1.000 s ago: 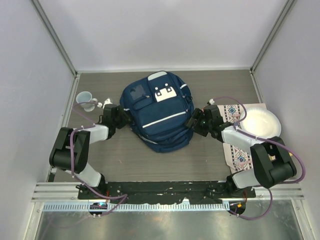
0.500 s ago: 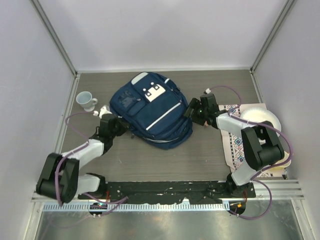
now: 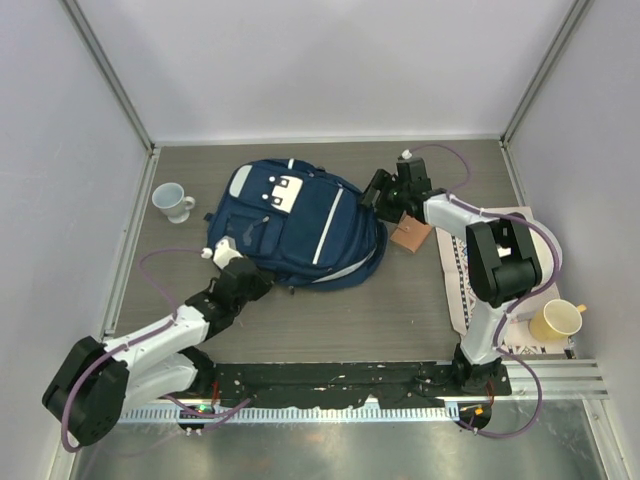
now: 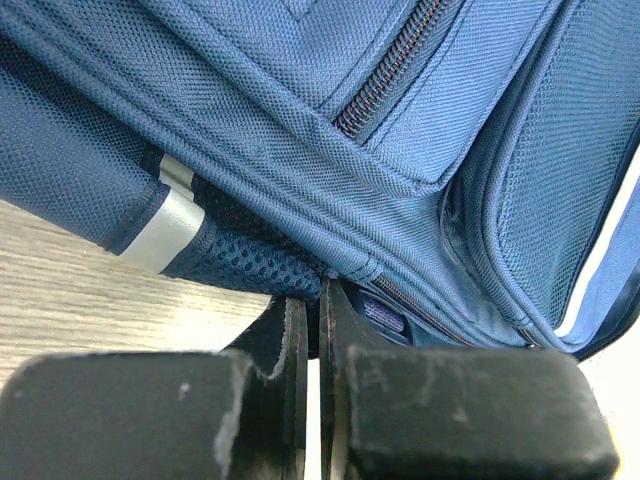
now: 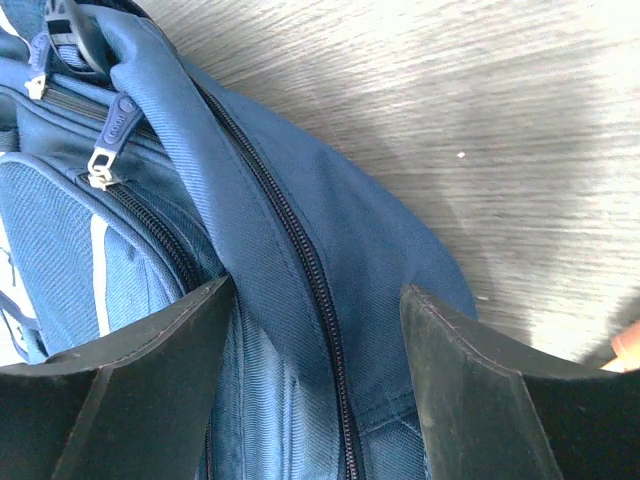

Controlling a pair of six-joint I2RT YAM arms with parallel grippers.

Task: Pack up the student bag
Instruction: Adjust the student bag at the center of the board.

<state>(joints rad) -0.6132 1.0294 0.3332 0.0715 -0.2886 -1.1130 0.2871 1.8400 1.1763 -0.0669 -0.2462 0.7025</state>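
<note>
the student bag (image 3: 300, 225) lies flat on the grey surface (image 3: 400, 320), a little left of centre, its white patch turned toward the far-left corner. the left pincer (image 3: 252, 283) is pressed together at the bag's near-left edge; whether any fabric is caught between its tips cannot be told. the right pincer (image 3: 377, 195) stands spread astride the bag's zipped right rim. a white mug (image 3: 172, 200) sits left of the bag, apart from it.

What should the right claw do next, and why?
Probably close on the bag along its zip: the right claw hangs open astride that seam, while the left claw is shut at the bag's lower edge, seemingly steadying it.
</note>
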